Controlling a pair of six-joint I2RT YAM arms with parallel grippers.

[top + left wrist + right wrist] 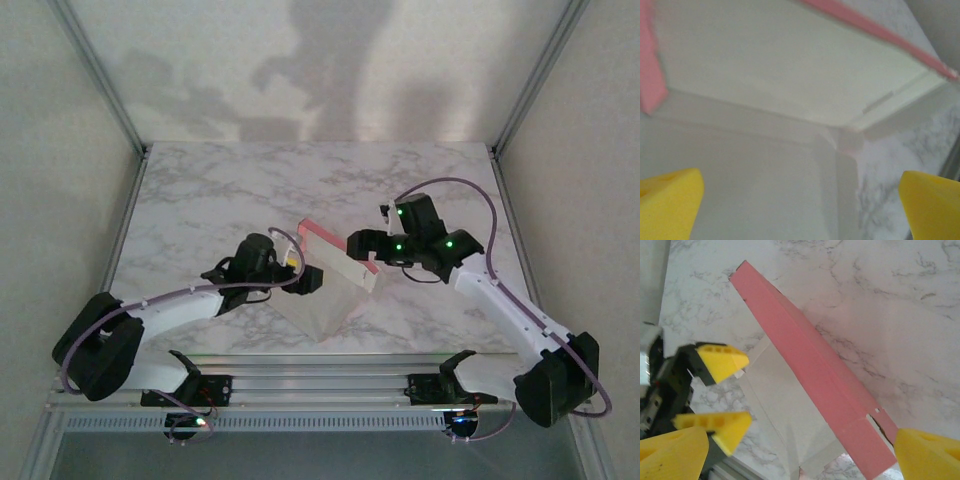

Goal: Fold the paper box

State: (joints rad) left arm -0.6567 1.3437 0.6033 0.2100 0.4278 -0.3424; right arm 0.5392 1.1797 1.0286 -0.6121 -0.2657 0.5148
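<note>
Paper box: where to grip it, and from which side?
Probably grip the paper box by its raised pink wall, pinching across its top edge from above. It stands up thin and exposed; the off-white panel lies flat on the table.

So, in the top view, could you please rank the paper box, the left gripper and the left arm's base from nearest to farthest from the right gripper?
1. paper box, its raised pink flap right beside the right gripper.
2. left gripper, across the box, on the left.
3. left arm's base, near-left corner.
</note>
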